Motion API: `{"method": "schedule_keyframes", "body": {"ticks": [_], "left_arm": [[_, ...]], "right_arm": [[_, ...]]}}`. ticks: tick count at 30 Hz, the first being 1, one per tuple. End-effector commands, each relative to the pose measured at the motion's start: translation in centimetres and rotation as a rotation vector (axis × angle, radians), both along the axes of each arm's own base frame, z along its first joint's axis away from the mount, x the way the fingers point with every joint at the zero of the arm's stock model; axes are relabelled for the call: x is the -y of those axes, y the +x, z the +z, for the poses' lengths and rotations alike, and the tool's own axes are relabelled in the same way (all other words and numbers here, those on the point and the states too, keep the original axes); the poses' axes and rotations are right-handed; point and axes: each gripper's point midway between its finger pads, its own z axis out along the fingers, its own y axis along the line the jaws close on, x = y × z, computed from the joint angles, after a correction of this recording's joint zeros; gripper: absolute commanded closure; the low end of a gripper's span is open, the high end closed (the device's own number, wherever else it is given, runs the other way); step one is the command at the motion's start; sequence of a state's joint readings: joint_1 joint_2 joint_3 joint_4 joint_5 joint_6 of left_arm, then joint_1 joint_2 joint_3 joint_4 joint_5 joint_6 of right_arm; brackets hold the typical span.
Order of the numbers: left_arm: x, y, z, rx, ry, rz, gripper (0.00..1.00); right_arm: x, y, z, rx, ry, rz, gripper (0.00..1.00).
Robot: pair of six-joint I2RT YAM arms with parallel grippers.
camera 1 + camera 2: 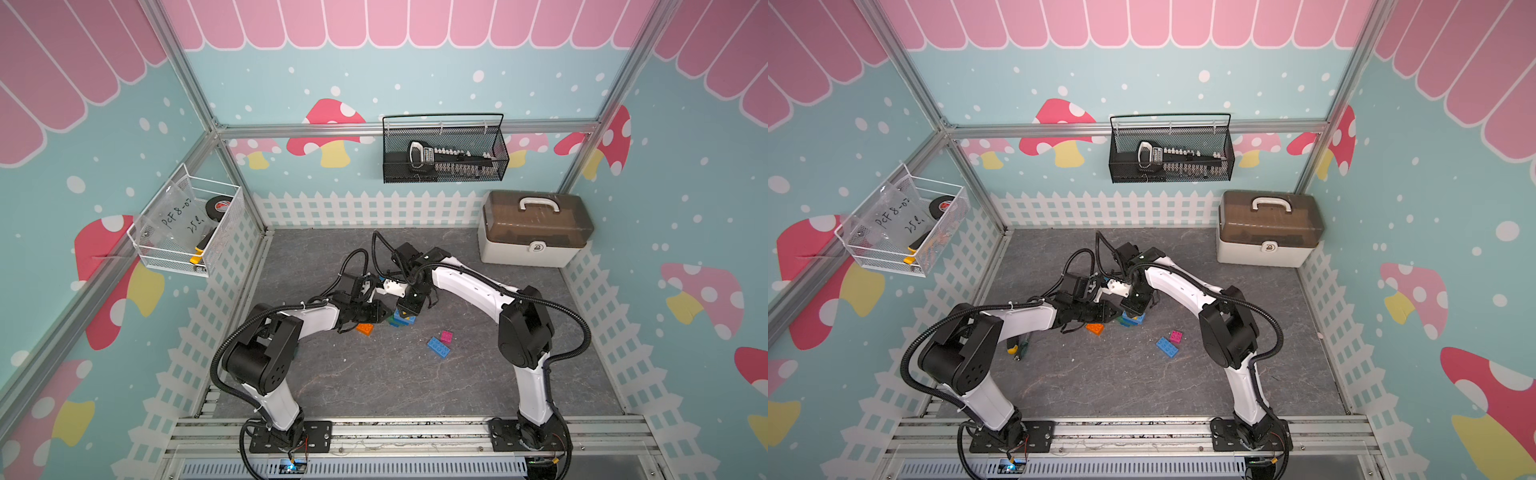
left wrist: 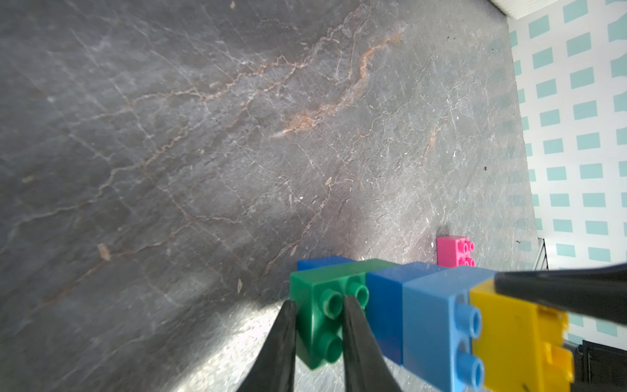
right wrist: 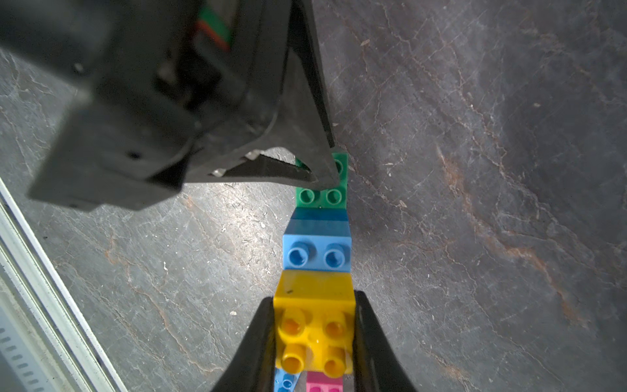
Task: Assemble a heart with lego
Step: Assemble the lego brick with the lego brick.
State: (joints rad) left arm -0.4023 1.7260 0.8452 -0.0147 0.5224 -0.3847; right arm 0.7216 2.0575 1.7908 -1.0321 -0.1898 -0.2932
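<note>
The part-built heart (image 1: 401, 318) (image 1: 1128, 319) stands mid-table as a stepped stack: yellow brick (image 3: 314, 325), light blue brick (image 3: 317, 253), dark blue brick (image 3: 319, 217), green brick (image 3: 322, 197). My left gripper (image 2: 320, 305) (image 1: 384, 312) is shut on the green brick (image 2: 325, 315), which sits against the dark blue brick (image 2: 383, 305). My right gripper (image 3: 314, 297) (image 1: 409, 307) is shut on the yellow brick (image 2: 515, 336) at the other end. Loose lego lies nearby: an orange brick (image 1: 364, 329), a pink brick (image 1: 446, 336) and a long light blue brick (image 1: 438, 347).
A beige toolbox (image 1: 536, 226) stands at the back right corner. A black mesh basket (image 1: 444, 153) hangs on the back wall and a white wire basket (image 1: 187, 224) on the left wall. A screwdriver (image 1: 1017, 347) lies under the left arm.
</note>
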Motion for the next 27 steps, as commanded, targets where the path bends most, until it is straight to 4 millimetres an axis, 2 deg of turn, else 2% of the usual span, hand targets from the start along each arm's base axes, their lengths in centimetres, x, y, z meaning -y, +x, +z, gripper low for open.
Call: {"method": "schedule_keyframes", "body": {"ticks": [1, 6, 9, 12, 16, 19, 23, 27], "left_arm": [[-0.4, -0.2, -0.7, -0.012, 0.037, -0.004, 0.78], [-0.4, -0.2, -0.6, -0.01, 0.037, -0.004, 0.78], [-0.4, -0.3, -0.6, -0.008, 0.04, -0.005, 0.78], [-0.5, -0.3, -0.4, 0.0, 0.044, -0.001, 0.77], [-0.6, -0.3, -0.2, 0.009, 0.047, 0.002, 0.76], [-0.7, -0.2, 0.0, 0.016, 0.047, 0.004, 0.74], [-0.9, -0.2, 0.5, 0.03, 0.049, 0.012, 0.67], [-1.3, -0.1, 1.5, 0.068, 0.061, 0.032, 0.53]], "right_arm": [[1.4, -1.7, -5.3, -0.108, -0.136, 0.032, 0.78], [1.4, -1.7, -6.1, -0.121, -0.145, 0.026, 0.78], [0.9, -1.3, -5.3, -0.122, -0.109, -0.009, 0.71], [0.4, -0.5, -3.3, -0.099, -0.03, -0.061, 0.65], [-0.2, 0.1, 0.7, -0.065, 0.126, -0.117, 0.53], [-0.1, 0.3, 3.4, -0.033, 0.23, -0.168, 0.48], [1.5, 1.2, 6.2, 0.022, 0.35, -0.277, 0.41], [4.2, 3.0, 7.0, 0.082, 0.444, -0.439, 0.41]]}}
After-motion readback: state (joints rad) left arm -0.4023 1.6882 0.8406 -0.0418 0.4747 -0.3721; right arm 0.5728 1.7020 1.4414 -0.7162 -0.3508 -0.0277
